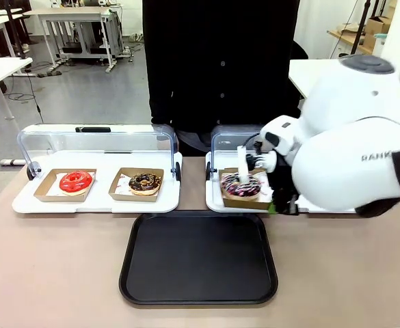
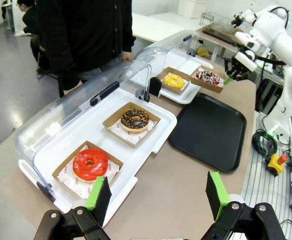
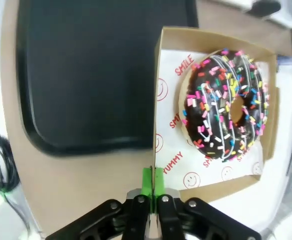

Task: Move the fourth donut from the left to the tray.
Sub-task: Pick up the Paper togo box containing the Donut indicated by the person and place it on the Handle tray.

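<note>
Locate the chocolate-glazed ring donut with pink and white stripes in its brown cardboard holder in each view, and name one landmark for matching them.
Front view: chocolate-glazed striped ring donut right of centre, held above the right white display tray, beside the right arm.
Left wrist view: far upper right, past the yellow donut.
Right wrist view: upper right, large, the shut right pincer clamping its brown cardboard holder's edge.
Shared landmark: large flat black plastic tray.

Grey floor (image 1: pixel 83 96), white tables (image 1: pixel 70 17) behind; even indoor light.

Four donuts (image 2: pixel 135 119), two white display trays (image 2: pixel 150 150), one black tray (image 1: pixel 198 258).
</note>
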